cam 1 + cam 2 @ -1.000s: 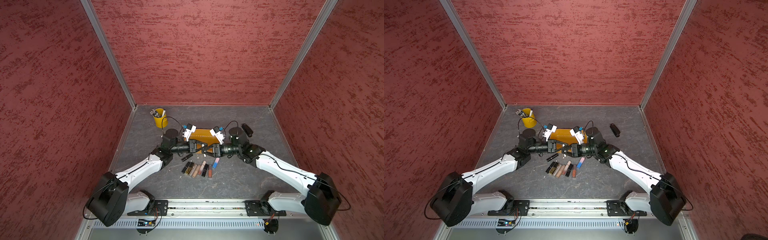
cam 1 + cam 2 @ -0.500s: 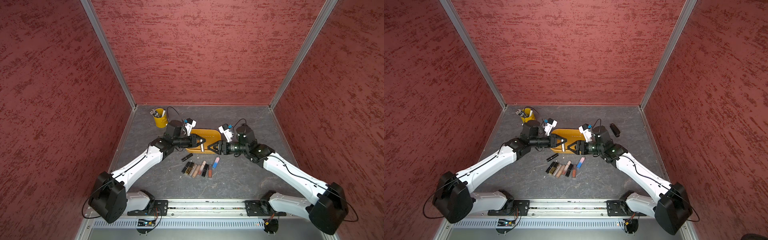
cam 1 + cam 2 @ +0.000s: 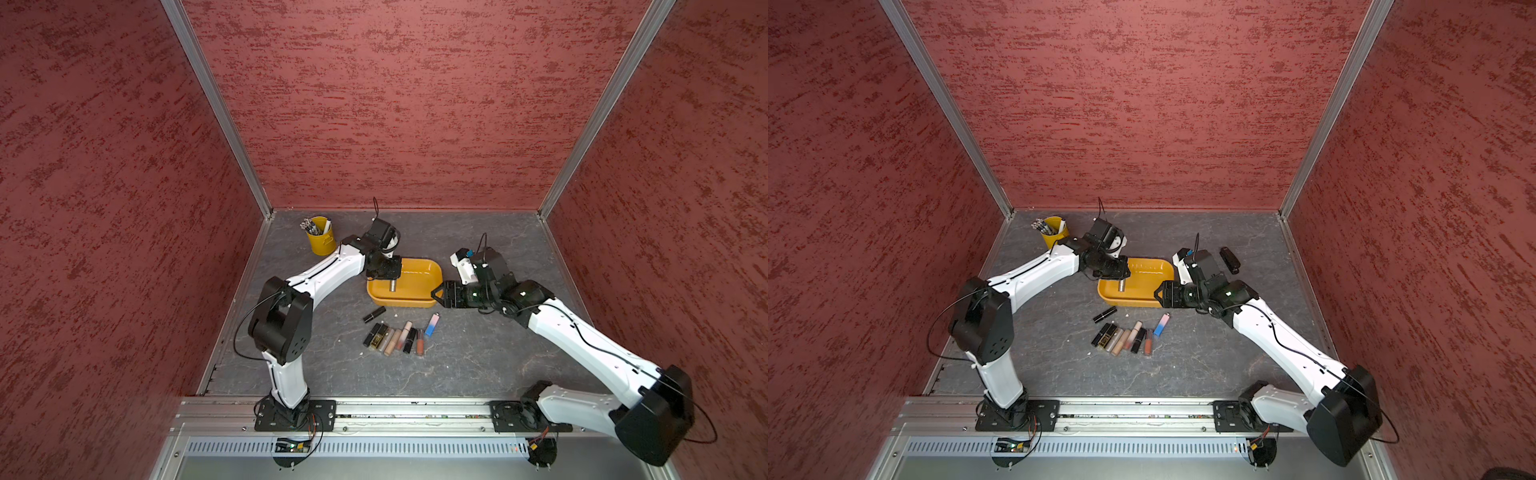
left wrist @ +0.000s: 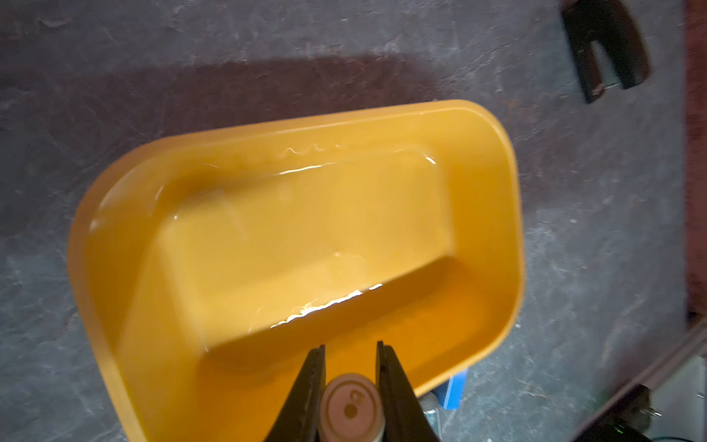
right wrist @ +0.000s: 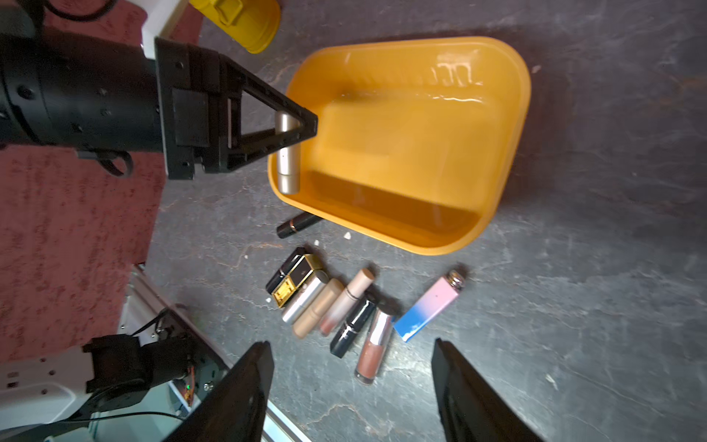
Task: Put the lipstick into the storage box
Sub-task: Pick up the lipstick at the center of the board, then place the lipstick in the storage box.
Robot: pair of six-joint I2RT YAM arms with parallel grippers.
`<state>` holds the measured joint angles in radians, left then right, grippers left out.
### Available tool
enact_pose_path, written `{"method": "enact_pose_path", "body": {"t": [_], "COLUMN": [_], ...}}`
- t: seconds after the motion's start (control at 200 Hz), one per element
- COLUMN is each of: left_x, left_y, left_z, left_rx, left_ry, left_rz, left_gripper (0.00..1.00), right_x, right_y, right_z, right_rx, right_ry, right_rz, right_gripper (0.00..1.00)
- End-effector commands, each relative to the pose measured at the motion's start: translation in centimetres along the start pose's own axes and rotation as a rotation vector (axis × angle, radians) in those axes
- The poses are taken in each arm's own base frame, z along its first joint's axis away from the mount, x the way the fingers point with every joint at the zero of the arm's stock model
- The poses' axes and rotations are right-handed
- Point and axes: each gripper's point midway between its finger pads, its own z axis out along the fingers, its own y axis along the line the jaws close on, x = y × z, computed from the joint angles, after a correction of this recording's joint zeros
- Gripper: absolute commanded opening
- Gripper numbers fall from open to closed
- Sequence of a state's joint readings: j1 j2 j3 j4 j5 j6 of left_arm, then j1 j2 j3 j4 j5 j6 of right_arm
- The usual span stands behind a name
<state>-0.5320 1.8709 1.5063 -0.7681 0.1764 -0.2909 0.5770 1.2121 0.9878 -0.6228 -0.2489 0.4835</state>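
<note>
Dark grey veined desk (image 3: 478, 361). On it: a yellow box (image 3: 399, 302) at the middle, a yellow bucket (image 3: 321, 243) of pens far left, a black object (image 3: 1230, 259) far right; before the box a black lipstick (image 3: 374, 314), a row of lipsticks (image 3: 395, 338), a blue-pink tube (image 3: 432, 324)

Right claw (image 3: 435, 293) released and withdrew; left claw (image 3: 391, 279) carried the lipstick (image 3: 392, 286) over the storage box (image 3: 416, 261).

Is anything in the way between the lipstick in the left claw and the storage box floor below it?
Nothing visible. The left claw holds the lipstick at a slant over one end of the storage box, whose inside is bare.
</note>
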Motion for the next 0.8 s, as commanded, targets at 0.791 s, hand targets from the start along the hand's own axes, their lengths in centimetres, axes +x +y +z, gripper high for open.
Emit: {"method": "enact_pose_path", "body": {"t": [0.791], "left_x": [-0.3], "left_y": [6.1], "left_z": [6.9], "left_rx": [-0.193], "left_ry": [0.178], "left_rz": [0.015], "left_gripper": [0.13], "right_x": [4.3], "right_y": [-3.1], "right_z": [4.3], "right_rx": [0.042], "right_ry": [0.146], "right_rz": [0.074], "right_gripper": [0.70]}}
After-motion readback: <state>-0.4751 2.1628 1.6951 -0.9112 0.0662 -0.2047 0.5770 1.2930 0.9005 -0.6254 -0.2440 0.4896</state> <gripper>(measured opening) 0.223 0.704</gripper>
